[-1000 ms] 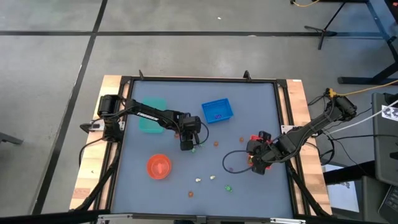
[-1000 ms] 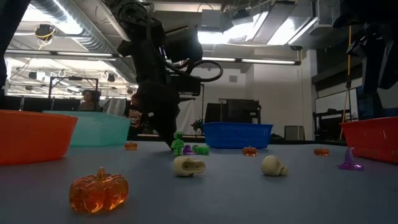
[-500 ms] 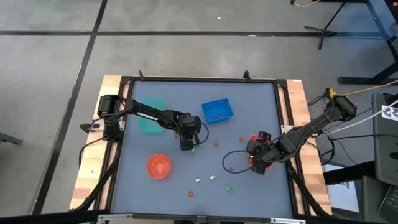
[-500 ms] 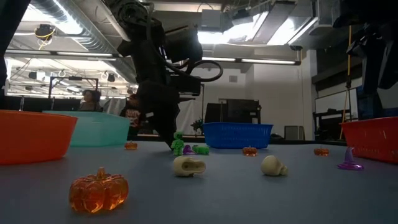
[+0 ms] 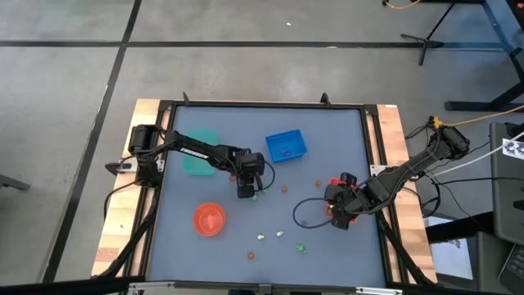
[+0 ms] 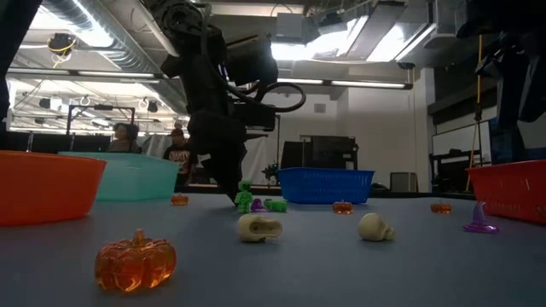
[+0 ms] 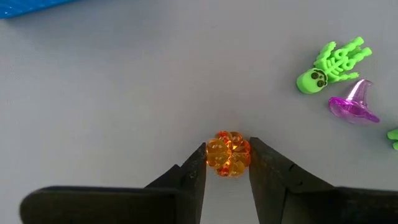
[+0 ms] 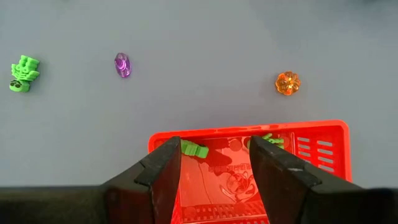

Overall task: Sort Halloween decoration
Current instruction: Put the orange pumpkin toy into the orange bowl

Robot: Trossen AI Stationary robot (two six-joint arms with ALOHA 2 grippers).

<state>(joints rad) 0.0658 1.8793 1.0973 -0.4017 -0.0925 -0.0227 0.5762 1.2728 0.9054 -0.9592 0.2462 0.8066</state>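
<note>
An orange pumpkin trinket (image 7: 228, 154) sits on the grey counter (image 5: 327, 156) near its middle, pinched between the two fingers of the left gripper (image 7: 227, 163). Just beside it lie a green skeleton (image 7: 329, 65) and a purple witch hat (image 7: 354, 106), touching each other. The right gripper (image 8: 214, 163) hovers over the red tray (image 8: 323, 152) at the counter's right side, fingers spread, holding nothing; green trinkets (image 8: 194, 149) lie inside the tray.

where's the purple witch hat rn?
In the left wrist view the purple witch hat lies on the table beside the green skeleton, off to one side of the left claw, which is closed on an orange pumpkin.
</note>
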